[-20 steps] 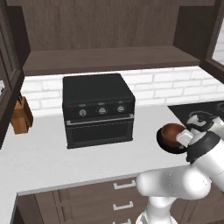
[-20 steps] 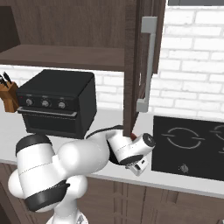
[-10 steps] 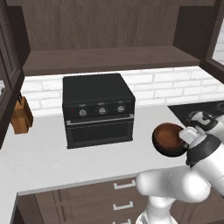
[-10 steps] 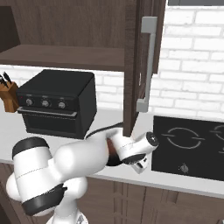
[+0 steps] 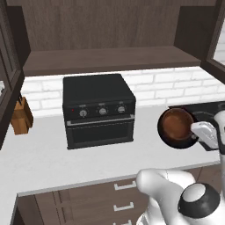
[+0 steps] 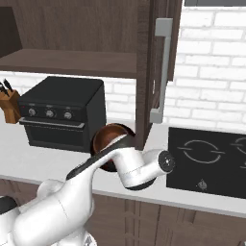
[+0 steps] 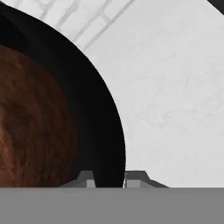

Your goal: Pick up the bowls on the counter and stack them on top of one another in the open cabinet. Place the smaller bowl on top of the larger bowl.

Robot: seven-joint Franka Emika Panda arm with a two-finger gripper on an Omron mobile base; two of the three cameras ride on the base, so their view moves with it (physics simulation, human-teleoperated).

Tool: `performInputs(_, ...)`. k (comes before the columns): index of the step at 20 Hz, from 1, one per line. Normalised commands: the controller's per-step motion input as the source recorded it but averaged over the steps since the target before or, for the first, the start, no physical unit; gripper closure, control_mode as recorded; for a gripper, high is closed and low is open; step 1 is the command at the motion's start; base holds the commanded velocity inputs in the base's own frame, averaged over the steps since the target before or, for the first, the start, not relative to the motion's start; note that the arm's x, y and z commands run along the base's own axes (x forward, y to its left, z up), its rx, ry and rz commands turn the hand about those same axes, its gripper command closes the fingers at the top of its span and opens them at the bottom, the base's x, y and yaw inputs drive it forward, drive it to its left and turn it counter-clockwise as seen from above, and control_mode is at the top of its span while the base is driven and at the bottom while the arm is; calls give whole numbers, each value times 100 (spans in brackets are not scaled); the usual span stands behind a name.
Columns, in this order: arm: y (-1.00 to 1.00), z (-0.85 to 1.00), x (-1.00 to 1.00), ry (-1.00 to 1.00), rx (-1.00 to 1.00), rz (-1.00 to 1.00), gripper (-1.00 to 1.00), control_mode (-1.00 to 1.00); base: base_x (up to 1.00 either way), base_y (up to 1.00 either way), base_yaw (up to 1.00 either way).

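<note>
Counter [image 5: 57,158] open beneath gripped bowl [image 5: 176,127].

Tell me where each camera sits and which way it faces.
Left base view: behind-left of the arm, facing forward-down at the toaster oven; arm lower right.
Right base view: behind-right, facing the oven and cooktop; arm lower left.
Hand view: on the hand, along the claw onto the brown bowl.
Both base views share oven and bowl.

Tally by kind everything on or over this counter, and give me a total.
Reddish-brown bowl: 1, dark-rimmed, its rim between the fingers of the gripper
Toaster oven: 1
Knife block: 1
Cooktop: 1
Total: 4
</note>
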Motion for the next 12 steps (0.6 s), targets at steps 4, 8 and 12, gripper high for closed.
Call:
performInputs(4,40,100,-18,-33,0,0,100,-100,0,0,0)
performInputs(8,35,100,-5,-28,0,0,100,-100,0,0,0)
performInputs(12,26,100,0,-17,0,0,100,-100,0,0,0)
